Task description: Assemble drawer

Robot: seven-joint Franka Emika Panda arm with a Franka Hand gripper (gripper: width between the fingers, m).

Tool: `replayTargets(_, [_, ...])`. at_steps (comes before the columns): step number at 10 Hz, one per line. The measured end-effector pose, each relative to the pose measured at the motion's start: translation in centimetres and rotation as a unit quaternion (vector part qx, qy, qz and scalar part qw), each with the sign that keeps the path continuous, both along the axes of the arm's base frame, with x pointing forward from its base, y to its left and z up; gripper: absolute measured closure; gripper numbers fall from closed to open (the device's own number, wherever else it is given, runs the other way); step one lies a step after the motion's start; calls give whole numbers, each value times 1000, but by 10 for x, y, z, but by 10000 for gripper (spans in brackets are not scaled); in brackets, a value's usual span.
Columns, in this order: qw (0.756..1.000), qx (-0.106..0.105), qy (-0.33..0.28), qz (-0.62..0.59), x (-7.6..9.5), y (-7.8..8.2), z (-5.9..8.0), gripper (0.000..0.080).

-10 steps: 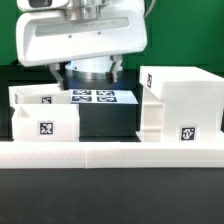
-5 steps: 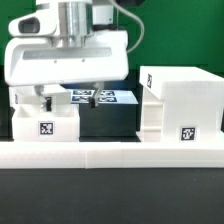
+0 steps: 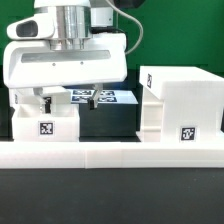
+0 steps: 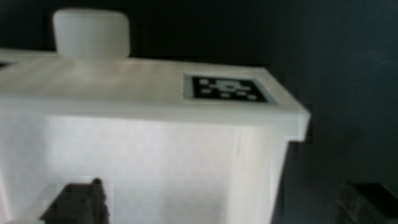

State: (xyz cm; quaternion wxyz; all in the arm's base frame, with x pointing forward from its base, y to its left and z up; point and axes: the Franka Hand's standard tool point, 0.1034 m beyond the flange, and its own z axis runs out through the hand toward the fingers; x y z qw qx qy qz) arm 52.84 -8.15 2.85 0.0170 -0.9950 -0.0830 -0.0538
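While the near drawer tray (image 3: 45, 124) sits at the exterior view's left, just behind the long white rail (image 3: 110, 152), we see the drawer housing (image 3: 180, 105) well apart at the right. Our gripper (image 3: 68, 97) hangs over the tray, jaws spread wide, holding nothing. The marker board (image 3: 103, 97) lies farther back between them.

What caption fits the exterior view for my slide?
Open gripper low over the small trays, cube housing at the exterior view's right.

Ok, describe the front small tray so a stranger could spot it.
Find the large cube housing on the exterior view's right. On the left, ahead of the rear tray, sits the front tray, beside the long rail, its tag facing the camera.
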Motion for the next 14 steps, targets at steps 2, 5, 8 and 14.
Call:
replayTargets(2, [1000,-6,1,2,-7,2,-17,151])
replayTargets(5, [1000,-9,0,5,-8,5,-24,151])
replayTargets(8, [1000,-9,0,6,-8,5,-24,334])
replayTargets(14, [1000,-9,0,6,-8,5,-24,759])
